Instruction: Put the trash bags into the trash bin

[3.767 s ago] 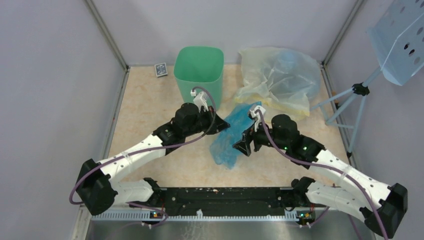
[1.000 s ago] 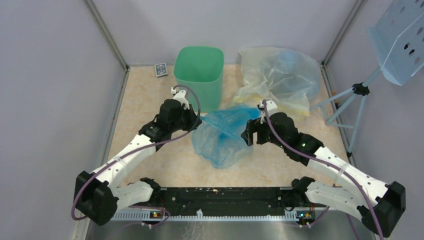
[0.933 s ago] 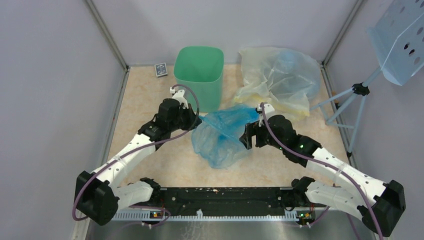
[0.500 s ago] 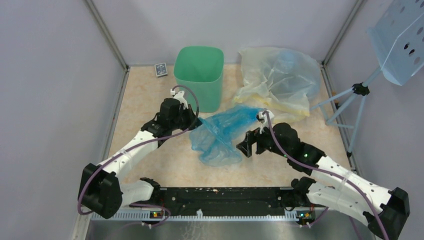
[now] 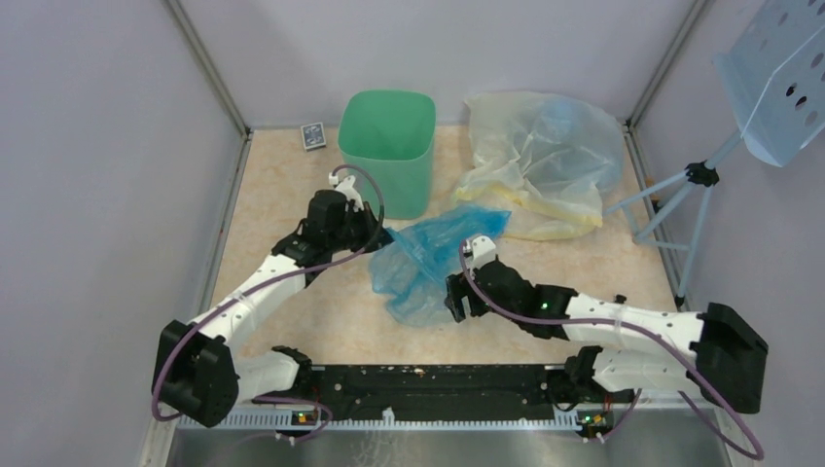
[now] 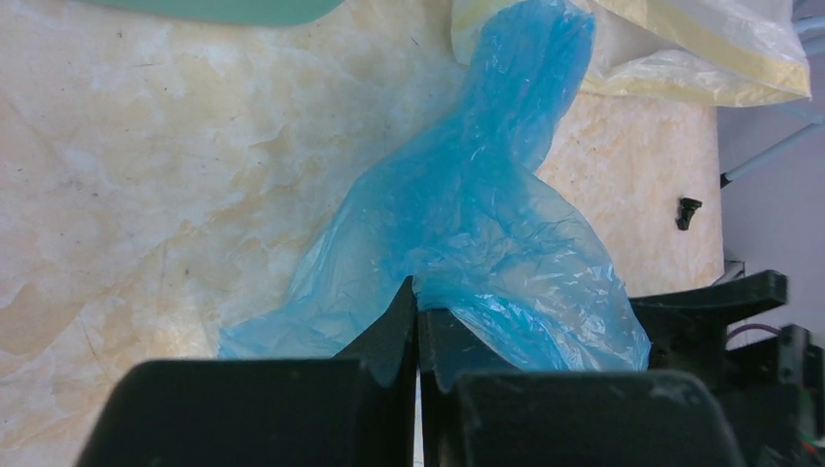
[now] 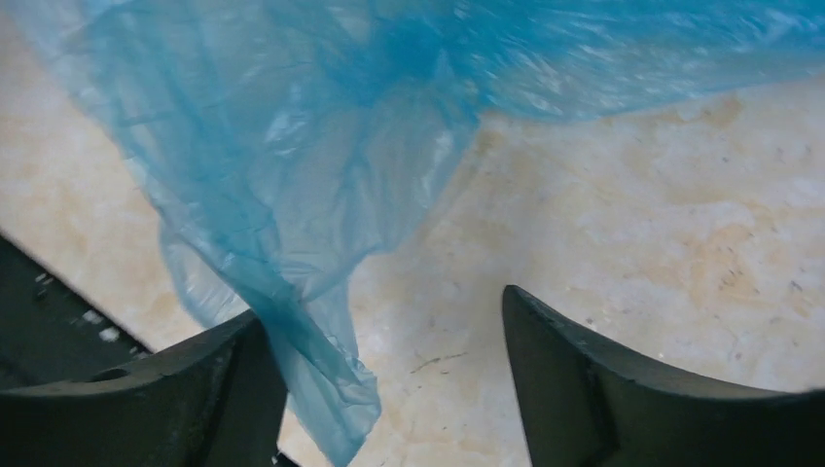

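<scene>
A light blue trash bag [image 5: 428,258] lies crumpled on the table in front of the green trash bin [image 5: 387,136]. My left gripper [image 5: 376,238] is shut on the bag's left edge; in the left wrist view the closed fingers [image 6: 416,309] pinch a fold of the bag [image 6: 467,214]. My right gripper [image 5: 453,297] is open, low at the bag's near right edge. In the right wrist view [image 7: 381,306] a hanging strip of the bag [image 7: 292,146] brushes its left finger [image 7: 233,370]. A heap of pale yellowish and blue bags [image 5: 540,156] lies right of the bin.
A small dark card box [image 5: 312,135] sits left of the bin by the back wall. A tripod with a light blue perforated panel [image 5: 778,78] stands just inside the right wall. A black rail [image 5: 438,379] runs along the near edge. Walls enclose the table.
My right arm has moved down at the bag's near right edge, with the gripper open. The bag has slumped lower. My left gripper has moved left and down.
</scene>
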`<action>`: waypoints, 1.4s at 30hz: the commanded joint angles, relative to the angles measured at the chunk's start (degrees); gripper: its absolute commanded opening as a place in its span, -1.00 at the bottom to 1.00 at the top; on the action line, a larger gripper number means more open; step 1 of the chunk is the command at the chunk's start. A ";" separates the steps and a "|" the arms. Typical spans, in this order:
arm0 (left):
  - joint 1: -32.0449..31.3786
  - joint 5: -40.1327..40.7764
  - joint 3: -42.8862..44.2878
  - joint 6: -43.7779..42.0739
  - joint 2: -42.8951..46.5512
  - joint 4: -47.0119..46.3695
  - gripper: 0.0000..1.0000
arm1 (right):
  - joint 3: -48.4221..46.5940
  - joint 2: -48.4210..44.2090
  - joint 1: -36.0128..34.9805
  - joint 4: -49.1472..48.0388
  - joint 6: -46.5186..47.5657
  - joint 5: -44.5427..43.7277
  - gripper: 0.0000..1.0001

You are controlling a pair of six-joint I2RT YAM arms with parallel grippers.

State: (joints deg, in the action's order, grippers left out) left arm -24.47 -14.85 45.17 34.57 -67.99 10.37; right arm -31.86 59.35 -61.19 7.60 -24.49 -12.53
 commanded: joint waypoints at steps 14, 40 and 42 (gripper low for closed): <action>10.46 -1.15 8.96 -4.91 10.25 10.58 -1.00 | -1.78 -7.53 17.91 12.34 -9.68 -22.75 -0.47; 9.86 -24.83 4.25 7.98 5.38 -6.06 -1.00 | -16.74 -9.23 3.67 10.67 16.07 -6.30 0.45; 9.40 -24.47 4.39 8.05 5.36 -6.14 -1.00 | -17.15 -8.53 0.51 8.32 17.77 -5.94 0.24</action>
State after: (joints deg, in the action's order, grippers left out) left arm -14.33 -37.74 48.95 41.21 -62.81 8.86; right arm -45.80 49.21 -55.20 20.40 -11.86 -15.20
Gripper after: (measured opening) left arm 0.004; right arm 0.703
